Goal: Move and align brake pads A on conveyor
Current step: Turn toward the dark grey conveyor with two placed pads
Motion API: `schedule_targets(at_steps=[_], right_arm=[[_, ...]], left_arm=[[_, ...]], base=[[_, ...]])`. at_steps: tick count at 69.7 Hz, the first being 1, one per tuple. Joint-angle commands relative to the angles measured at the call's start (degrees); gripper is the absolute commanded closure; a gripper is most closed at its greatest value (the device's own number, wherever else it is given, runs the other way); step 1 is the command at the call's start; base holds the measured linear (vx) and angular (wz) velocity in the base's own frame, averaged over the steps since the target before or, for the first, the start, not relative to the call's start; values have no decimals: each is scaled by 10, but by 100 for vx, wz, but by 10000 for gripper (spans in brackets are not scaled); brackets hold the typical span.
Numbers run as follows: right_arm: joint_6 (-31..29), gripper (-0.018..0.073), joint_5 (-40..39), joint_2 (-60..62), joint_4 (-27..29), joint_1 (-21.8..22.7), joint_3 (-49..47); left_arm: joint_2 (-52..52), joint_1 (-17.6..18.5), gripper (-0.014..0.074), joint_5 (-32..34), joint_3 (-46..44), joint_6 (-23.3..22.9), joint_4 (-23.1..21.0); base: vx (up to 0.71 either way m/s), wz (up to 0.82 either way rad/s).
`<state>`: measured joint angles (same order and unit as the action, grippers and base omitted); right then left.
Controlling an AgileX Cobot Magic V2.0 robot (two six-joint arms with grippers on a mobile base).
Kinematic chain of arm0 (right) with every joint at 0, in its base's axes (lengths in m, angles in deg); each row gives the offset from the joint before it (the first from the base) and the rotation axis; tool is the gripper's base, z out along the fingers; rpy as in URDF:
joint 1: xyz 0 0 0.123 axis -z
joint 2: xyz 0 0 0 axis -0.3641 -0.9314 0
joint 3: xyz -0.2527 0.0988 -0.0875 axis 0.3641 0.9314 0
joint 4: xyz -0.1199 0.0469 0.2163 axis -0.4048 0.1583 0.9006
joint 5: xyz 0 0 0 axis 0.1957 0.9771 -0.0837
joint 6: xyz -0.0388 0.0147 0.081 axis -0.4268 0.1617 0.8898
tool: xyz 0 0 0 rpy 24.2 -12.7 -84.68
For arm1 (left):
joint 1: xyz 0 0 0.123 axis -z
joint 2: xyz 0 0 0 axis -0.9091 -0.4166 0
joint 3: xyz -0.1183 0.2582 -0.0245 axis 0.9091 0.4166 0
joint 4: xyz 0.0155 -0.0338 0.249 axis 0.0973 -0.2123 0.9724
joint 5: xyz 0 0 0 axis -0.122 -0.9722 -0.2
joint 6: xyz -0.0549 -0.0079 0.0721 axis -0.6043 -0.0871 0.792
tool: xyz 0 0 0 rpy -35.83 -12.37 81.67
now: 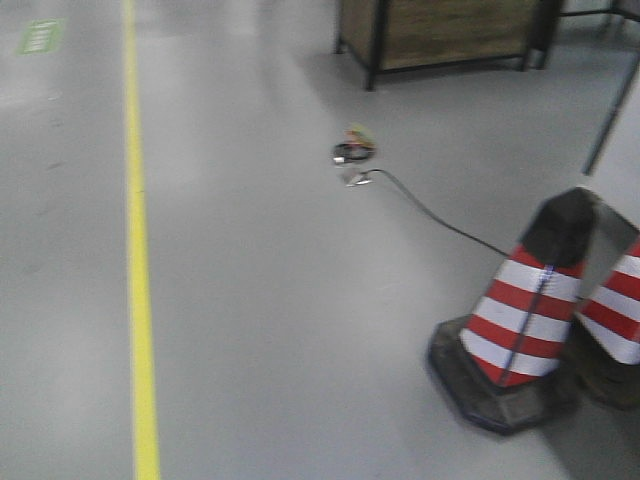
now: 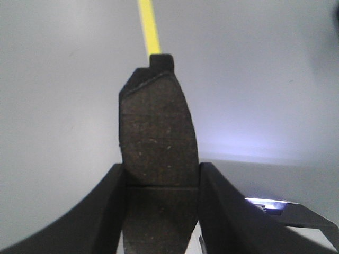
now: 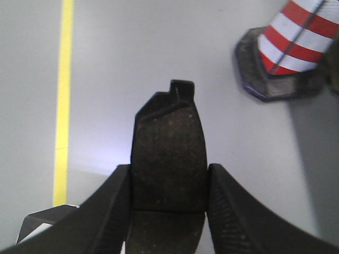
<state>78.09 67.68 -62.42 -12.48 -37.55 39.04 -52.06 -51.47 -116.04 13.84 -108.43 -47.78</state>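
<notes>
Each end effector (image 2: 161,177) (image 3: 169,177) clamps one unmarked brake pad (image 2: 158,132) (image 3: 168,153).

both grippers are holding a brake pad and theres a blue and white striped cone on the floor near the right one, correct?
Not quite: the cone is red and white striped, not blue and white, as the right wrist view shows. The rest holds: the left gripper is shut on a brake pad, and the right gripper on another brake pad.
</notes>
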Motion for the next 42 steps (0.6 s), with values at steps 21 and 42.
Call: schedule_targets(at_steps=[21,42], right_arm=[[-5,567,-32,-1,-5,1,-15],[-5,567,-32,-1,-5,1,-15]], left_arm=[[-1,-1,603,14,-16,-1,7],[-1,-1,603,14,-16,-1,7]], base=[[23,-87],[23,-87]])
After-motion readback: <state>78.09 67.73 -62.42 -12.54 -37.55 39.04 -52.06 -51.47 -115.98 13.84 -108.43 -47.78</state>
